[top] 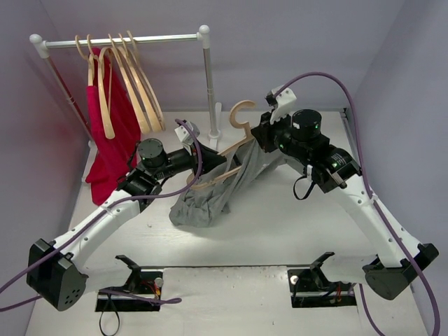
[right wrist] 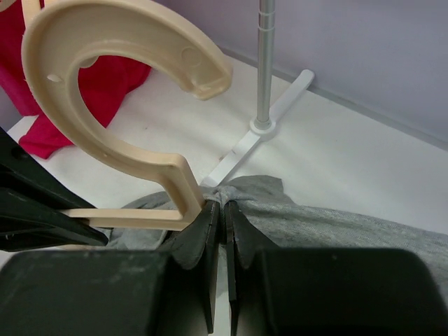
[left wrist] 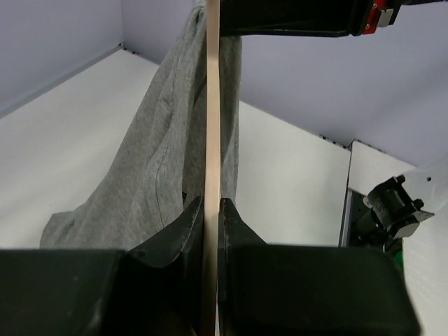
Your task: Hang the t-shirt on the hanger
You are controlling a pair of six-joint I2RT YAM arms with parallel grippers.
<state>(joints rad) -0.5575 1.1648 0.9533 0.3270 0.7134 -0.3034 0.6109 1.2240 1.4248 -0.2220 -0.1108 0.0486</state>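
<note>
The pale wooden hanger is held above the table, hook up. My left gripper is shut on one arm of it; the left wrist view shows the arm edge-on between the fingers. The grey t-shirt hangs from the hanger neck down to a heap on the table. My right gripper is shut on a bunch of the t-shirt fabric right beside the hanger neck, below the hook.
A white clothes rail stands at the back left with several spare wooden hangers and a red garment. Its post and foot stand just behind the hanger. A wall closes the back.
</note>
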